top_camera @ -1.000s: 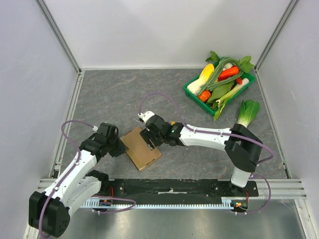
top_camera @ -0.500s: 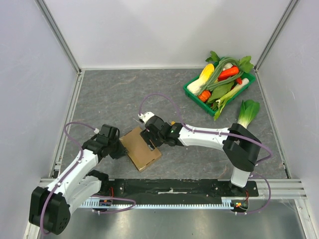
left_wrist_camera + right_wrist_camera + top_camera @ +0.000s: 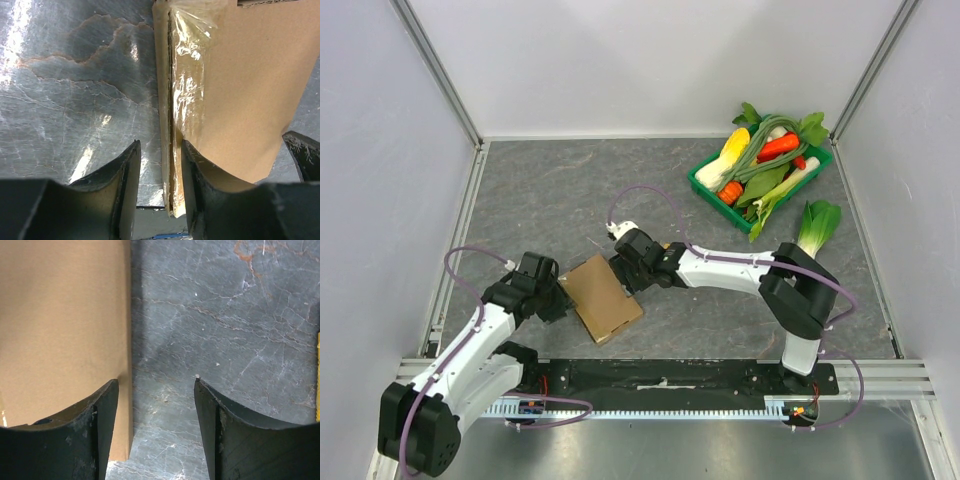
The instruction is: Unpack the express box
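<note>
A grey marbled table [image 3: 540,190], walled in by white panels and aluminium rails, is being used as the work surface. At the near left, the left gripper [image 3: 157,145] is being held low against the left edge of the express box [image 3: 603,298]. Its jaws are being kept narrowly apart, astride the taped seam [image 3: 187,75], and a sliver of table is being left visible between one finger and the cardboard, so nothing is judged to be clamped yet. Compared with a second ago, this gripper is being shown nudged only slightly nearer. The box itself is being shown in the same place, flat and closed in the near middle of the table between the two arms. To its right, the right gripper [image 3: 623,268] is being shown drawn back toward the far right corner of the box, where a second ago it was lying further over the lid. Its jaws are being held wide apart, with one finger [image 3: 95,430] over the box's edge and the other over bare table. The opening step is therefore judged to be only in preparation. At the far right, the green tray [image 3: 703,190] of vegetables is being left well apart from both arms.
</note>
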